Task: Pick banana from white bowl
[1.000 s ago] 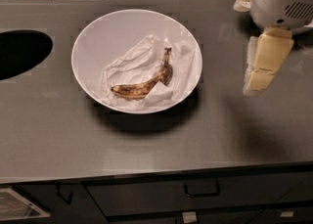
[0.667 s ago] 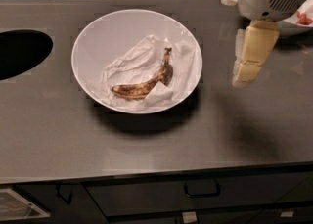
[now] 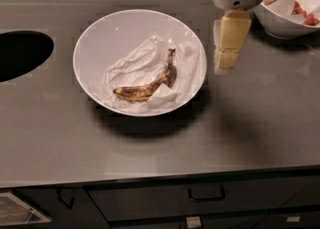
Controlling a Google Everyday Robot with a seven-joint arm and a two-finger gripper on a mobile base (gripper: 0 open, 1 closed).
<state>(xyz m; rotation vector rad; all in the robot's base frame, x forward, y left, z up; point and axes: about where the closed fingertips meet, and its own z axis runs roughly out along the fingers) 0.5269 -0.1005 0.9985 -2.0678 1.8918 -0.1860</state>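
Note:
The banana (image 3: 148,86) is small, curved and mottled brown. It lies on crumpled white paper in the wide white bowl (image 3: 100,33) at the middle of the grey counter, with its dark stem pointing to the back. My gripper (image 3: 224,65) hangs down from the white wrist housing at the top right. It is above the counter just right of the bowl's rim, apart from the banana and holding nothing.
A deeper white bowl (image 3: 280,25) with red pieces and paper stands at the back right, close behind the gripper. A dark round opening (image 3: 22,53) is cut in the counter at the left. Dark drawers with a handle (image 3: 205,193) run below the front edge.
The gripper has moved left and toward the back, closer to the white bowl's right rim. The banana and the bowl have not moved.

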